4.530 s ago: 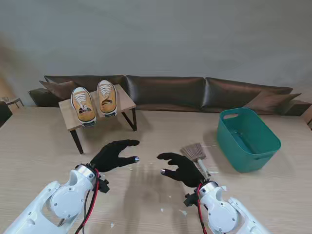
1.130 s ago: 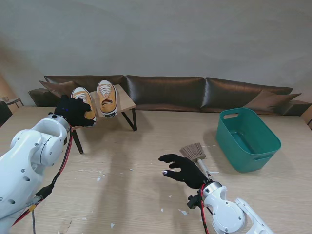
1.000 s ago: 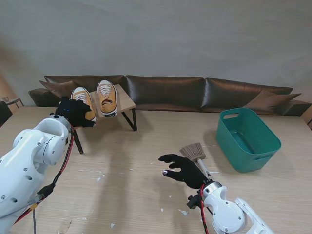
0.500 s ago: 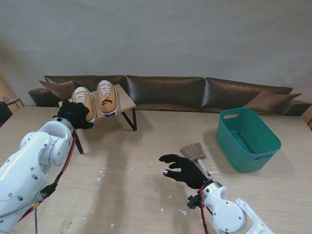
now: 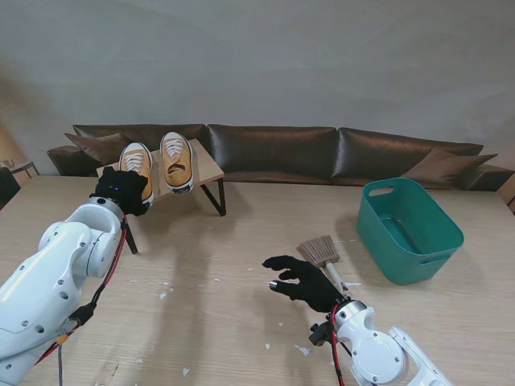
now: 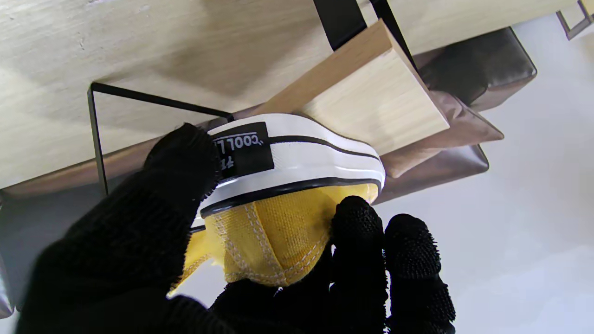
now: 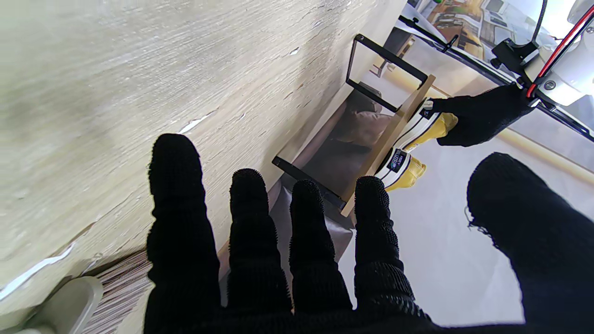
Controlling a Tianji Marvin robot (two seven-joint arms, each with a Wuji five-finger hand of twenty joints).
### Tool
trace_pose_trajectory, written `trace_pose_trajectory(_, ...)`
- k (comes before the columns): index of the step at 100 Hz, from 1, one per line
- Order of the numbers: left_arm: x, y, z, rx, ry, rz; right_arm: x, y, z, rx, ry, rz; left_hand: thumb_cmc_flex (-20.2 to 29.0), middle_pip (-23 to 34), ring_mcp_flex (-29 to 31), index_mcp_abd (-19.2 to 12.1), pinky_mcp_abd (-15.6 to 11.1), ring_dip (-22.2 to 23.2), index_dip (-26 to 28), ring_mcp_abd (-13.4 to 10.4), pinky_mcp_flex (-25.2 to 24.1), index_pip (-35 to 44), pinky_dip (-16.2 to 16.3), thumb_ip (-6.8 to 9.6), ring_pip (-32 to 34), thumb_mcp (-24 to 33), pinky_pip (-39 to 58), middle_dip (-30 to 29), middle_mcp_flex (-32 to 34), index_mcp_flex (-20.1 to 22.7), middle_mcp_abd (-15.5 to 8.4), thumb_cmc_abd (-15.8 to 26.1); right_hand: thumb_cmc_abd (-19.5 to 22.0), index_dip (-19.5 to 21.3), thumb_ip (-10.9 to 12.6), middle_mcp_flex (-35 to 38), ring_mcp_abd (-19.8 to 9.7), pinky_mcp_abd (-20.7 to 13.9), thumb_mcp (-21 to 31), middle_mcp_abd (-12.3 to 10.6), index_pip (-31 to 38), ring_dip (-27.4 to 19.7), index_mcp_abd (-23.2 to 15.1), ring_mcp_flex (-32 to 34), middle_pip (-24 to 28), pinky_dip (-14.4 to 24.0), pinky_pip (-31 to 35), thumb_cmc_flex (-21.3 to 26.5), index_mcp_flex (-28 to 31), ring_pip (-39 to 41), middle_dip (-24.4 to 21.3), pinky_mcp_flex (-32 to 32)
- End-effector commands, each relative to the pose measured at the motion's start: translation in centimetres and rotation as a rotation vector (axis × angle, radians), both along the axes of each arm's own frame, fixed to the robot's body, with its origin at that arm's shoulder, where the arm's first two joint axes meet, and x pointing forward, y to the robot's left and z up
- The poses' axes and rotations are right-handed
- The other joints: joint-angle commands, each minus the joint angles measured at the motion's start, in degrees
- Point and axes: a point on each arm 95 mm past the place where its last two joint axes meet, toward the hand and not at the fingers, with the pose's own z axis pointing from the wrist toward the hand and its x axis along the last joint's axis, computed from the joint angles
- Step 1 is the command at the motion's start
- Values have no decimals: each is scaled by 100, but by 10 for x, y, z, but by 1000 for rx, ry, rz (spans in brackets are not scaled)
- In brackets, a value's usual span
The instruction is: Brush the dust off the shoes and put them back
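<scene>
— Start at the left hand [image 5: 121,190]. What is it doing?

— It is clamped on the heel of the left shoe [image 5: 138,170]. In the left wrist view the thumb [image 6: 185,157] presses the white rubber heel strip and the other fingers [image 6: 357,232] wrap the yellow canvas back from the opposite side.

— And where does the shoe sit?

— On the small bench [image 5: 208,165] at the far left of the table [image 5: 241,322], beside the right shoe [image 5: 177,161], which nobody touches. Both point away from me, heels toward me, so the long axis runs straight out from the palm. I judge the pull should come back along that line, toward me, rather than sideways into its neighbour.

— The right hand [image 5: 302,281]?

— Spread wide, holding nothing, hovering over the table near the middle. The brush [image 5: 322,254] lies just beyond the back of the hand, bristles fanned away from me and handle running back toward the wrist, partly under it.

— So which arm takes what?

— The left has the shoes on its side; the right is much nearer the brush. A green tub [image 5: 410,229] stands well apart on the right.
</scene>
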Motion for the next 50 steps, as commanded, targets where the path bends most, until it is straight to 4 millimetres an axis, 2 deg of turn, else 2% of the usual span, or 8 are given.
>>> trace_pose_trajectory(1,-1,2,-3,5,0,13,-5,4,-1,2,11,17,644,212,322,-60,159,-96,143,-118,192,599,33,9,393,324,343,642,246,-76,-65,22,82,-25,135,-9,-79,-82,37,-24,86,-18,-6,18,29,164,-121,-90,-137,44,26,-2534)
trace_pose_trajectory(5,-2,2,-3,6,-16,13,-5,4,0,2,12,17,715,302,498,-59,190,-106,215,-142,357,794,32,32,494,396,429,893,444,26,-115,51,87,-26,135,-11,-85,-81,38,-21,91,-19,-7,18,29,164,-122,-90,-138,44,25,-2535)
trace_pose_trajectory(23,-7,4,2,18,-46,18,-6,4,0,3,16,19,839,315,889,144,235,-234,220,-201,732,1059,-68,56,595,563,627,1018,881,47,-227,86,101,-30,135,-3,-84,-79,47,-8,114,-20,20,16,37,164,-124,-83,-135,44,24,-2540)
trace_pose_trajectory(25,-8,4,3,21,-50,17,-6,4,0,3,17,19,872,257,1015,165,245,-326,217,-213,838,1107,-185,54,597,634,710,1032,1033,79,-268,62,102,-30,134,0,-86,-78,45,-11,117,-19,21,19,38,165,-123,-85,-132,45,25,-2537)
trace_pose_trajectory(36,-10,5,6,27,-71,8,-6,4,0,3,18,19,957,22,1369,190,327,-516,224,-163,1137,1146,-400,49,418,694,855,857,1439,148,-338,-9,106,-34,135,2,-80,-79,49,-2,129,-20,43,19,40,165,-124,-83,-127,46,23,-2539)
trace_pose_trajectory(40,-11,6,7,30,-80,5,-6,4,0,4,19,18,1041,-170,1586,204,369,-642,259,-140,1288,1166,-639,62,308,649,1002,764,1684,169,-384,-21,102,-36,135,1,-81,-78,51,4,134,-20,54,19,40,166,-123,-87,-123,46,22,-2537)
trace_pose_trajectory(50,-13,7,8,32,-104,-3,-6,5,0,6,20,18,1213,-240,1902,148,446,-747,424,-169,1550,1284,-802,64,164,717,1037,661,2003,293,-524,-180,108,-41,135,7,-77,-82,57,2,142,-21,56,23,45,166,-120,-86,-124,47,22,-2534)
